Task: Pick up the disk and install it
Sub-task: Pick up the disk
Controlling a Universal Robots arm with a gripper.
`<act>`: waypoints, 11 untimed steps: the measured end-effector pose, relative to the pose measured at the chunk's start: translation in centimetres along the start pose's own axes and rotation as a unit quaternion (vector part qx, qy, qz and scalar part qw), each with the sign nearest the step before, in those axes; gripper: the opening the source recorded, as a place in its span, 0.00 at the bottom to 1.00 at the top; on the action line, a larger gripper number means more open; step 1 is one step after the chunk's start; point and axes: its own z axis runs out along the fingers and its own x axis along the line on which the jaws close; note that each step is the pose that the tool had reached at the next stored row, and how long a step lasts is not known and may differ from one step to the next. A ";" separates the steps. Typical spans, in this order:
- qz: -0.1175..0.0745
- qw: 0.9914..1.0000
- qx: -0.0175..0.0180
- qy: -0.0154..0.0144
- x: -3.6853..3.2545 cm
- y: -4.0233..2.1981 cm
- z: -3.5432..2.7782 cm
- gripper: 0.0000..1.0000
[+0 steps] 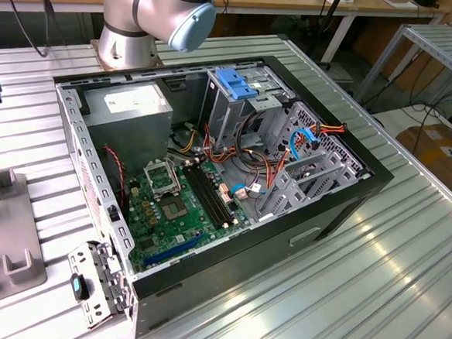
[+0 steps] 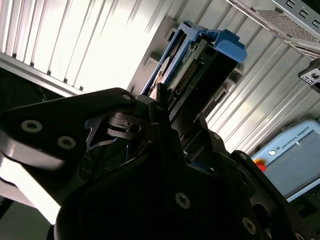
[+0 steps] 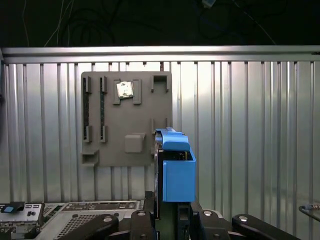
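My gripper (image 3: 172,212) is clamped on the disk (image 3: 177,170), jaws pressed against its two flat sides at the near end. In the second wrist view its blue carrier rails and connector edge stick straight out beyond me. The far end is well above the level of the grey fixture plate (image 3: 125,115); it no longer rests in a slot there. Bare ribbed table (image 3: 250,125) lies open on the disk's other side. The open computer case (image 3: 70,220) is close beside my gripper.

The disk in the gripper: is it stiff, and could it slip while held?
Probably stiff: the disk looks like a solid block in a blue frame. The gripper holds one end, so it might pivot; smooth plastic could slip.
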 end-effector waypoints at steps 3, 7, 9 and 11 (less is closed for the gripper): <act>0.000 1.000 0.000 0.000 -0.01 -0.39 0.01 0.35; 0.000 1.000 0.000 0.000 -0.02 -0.98 0.02 0.35; 0.000 1.000 0.000 0.000 -0.02 -1.22 0.02 0.35; 0.000 1.000 0.000 0.000 -0.03 -1.49 0.02 0.35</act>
